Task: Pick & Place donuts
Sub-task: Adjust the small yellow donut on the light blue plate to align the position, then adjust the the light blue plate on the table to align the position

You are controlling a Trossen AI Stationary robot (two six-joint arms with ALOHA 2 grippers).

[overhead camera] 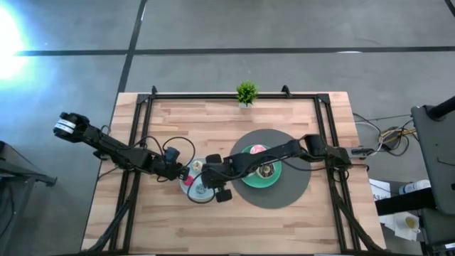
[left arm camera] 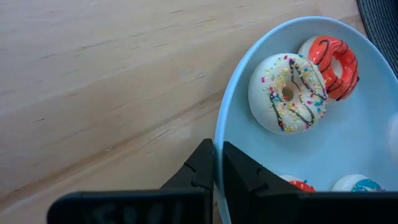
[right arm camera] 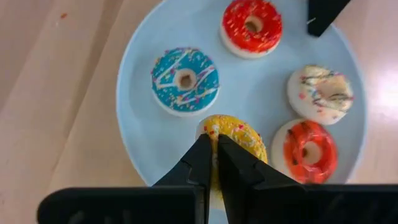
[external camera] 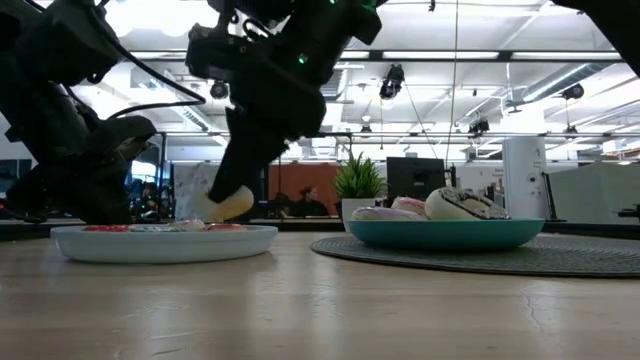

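**Right wrist view: yellow donut pinched over the blue plate**

Right wrist view shows the yellow donut (right arm camera: 235, 138) caught between the closed tips of the right pincer (right arm camera: 215, 163), gripped by its rim so the ring stands out past the fingers. In the low view the same donut (external camera: 228, 204) hangs clear above the blue plate (external camera: 165, 243), so it looks lifted, not resting.

Below it four more minis lie on that plate: a blue donut (right arm camera: 185, 79), a red donut (right arm camera: 252, 27), a white donut (right arm camera: 319, 93) and an orange donut (right arm camera: 310, 150), the last two touching.

The move ahead, as I judge it, is to release the yellow donut onto the blue plate below it; the green plate (overhead camera: 249, 178) on the dark mat (overhead camera: 284, 195) lies toward the right arm's own base, just beside the blue plate, and larger donuts (external camera: 440, 206) already sit there. The right arm holds the piece.

The left pincer (left arm camera: 214, 171) is shut on the blue plate's rim, holding it.

Hard to tell: how deep the grip sits on the yellow ring, since the fingers cover its near half. The high view hides the donut under the arms.
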